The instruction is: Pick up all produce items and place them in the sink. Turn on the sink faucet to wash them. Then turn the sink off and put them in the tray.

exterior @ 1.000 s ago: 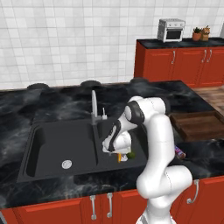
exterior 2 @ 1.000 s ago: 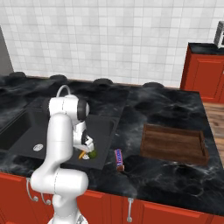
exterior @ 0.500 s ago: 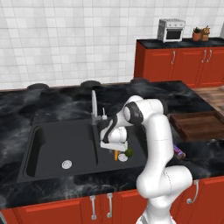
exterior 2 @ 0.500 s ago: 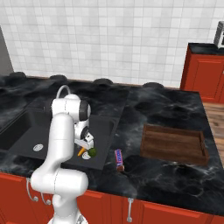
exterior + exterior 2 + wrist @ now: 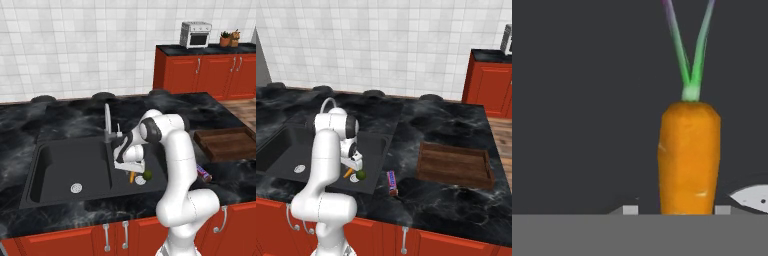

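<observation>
Glossy white arm (image 5: 176, 165), dark joints

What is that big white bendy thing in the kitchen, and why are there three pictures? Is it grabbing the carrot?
The white thing is a robot arm. Two pictures come from cameras behind it, one on its left and one on its right. The third comes from a camera on its hand, looking down very close.

Its gripper reaches down into the black sink, in the basin right of the faucet. An orange carrot lies between the jaws, which are near it on both sides, but I cannot tell if they squeeze it yet. A green lime sits beside it near the drain.

On the dark counter lie a wrapped packet and a wooden tray.
</observation>
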